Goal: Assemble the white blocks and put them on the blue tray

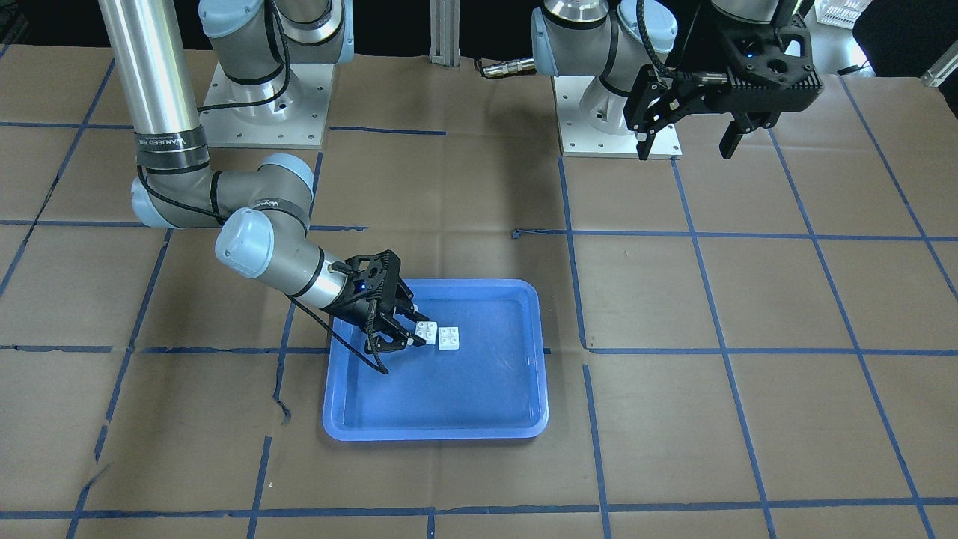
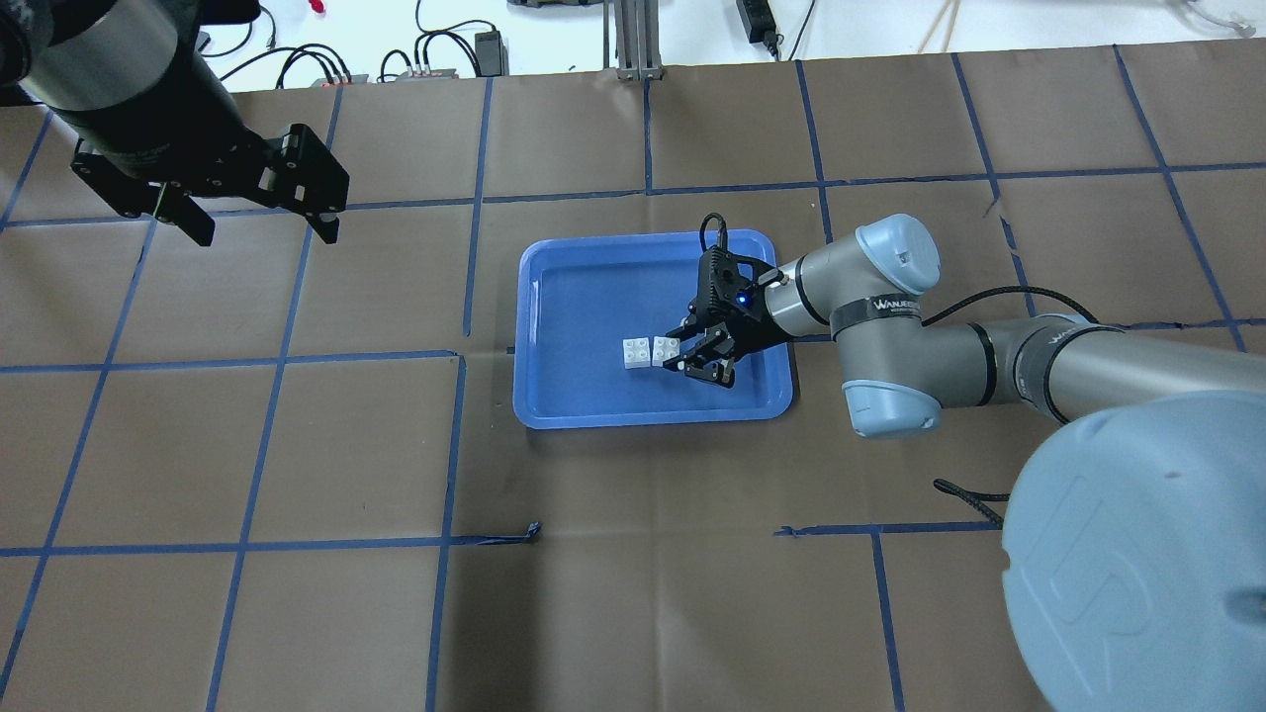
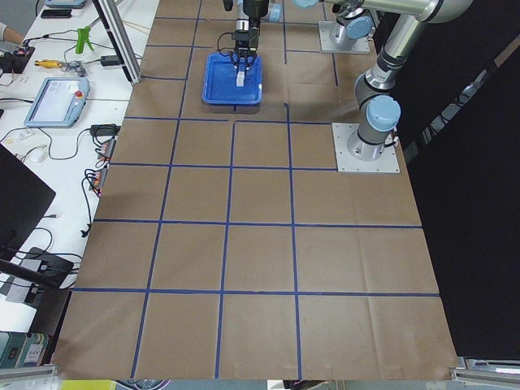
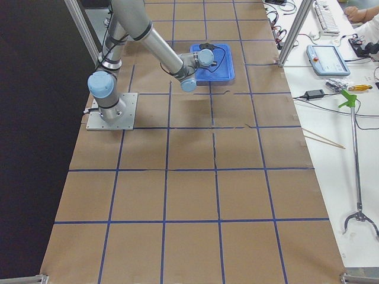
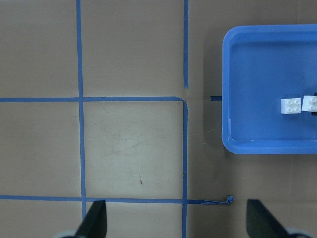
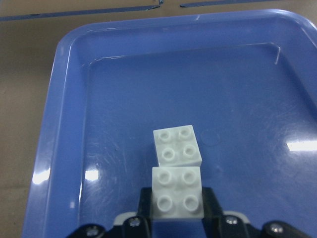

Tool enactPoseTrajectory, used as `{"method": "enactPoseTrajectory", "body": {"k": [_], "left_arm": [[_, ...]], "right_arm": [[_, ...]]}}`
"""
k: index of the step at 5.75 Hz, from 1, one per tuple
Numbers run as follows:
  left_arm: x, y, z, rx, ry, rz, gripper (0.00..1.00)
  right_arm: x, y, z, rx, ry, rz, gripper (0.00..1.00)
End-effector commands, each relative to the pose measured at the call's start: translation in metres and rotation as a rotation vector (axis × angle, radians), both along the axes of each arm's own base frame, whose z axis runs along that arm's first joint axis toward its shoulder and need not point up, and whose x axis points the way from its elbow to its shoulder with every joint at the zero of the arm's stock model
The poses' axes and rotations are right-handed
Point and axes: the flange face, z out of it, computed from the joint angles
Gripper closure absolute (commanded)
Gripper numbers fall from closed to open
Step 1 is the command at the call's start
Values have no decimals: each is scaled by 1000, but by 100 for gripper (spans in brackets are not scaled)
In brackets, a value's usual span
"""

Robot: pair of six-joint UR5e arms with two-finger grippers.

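Observation:
Two white blocks lie side by side in the blue tray (image 1: 449,397). My right gripper (image 1: 418,332) reaches low into the tray and is shut on one white block (image 6: 177,198), which also shows in the overhead view (image 2: 666,348). The other white block (image 6: 177,146) sits free just ahead of it, touching or nearly touching; it shows in the overhead view (image 2: 638,352) and the left wrist view (image 5: 291,105). My left gripper (image 2: 262,222) is open and empty, high above the table, far from the tray (image 2: 584,297).
The table is brown paper with a blue tape grid (image 2: 455,356). The two arm bases (image 1: 269,105) stand at the table's robot side. Operators' benches with tools and cables (image 3: 57,97) run along the far edge.

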Motion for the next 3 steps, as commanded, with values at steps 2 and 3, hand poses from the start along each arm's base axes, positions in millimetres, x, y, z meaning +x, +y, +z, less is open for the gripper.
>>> {"method": "enactPoseTrajectory", "body": {"k": [2, 3], "left_arm": [[0, 0, 0, 0, 0, 0, 1], [1, 0, 0, 0, 0, 2, 1]], "right_arm": [[1, 1, -6, 3, -1, 2, 70], [0, 0, -5, -5, -1, 0, 70]]}}
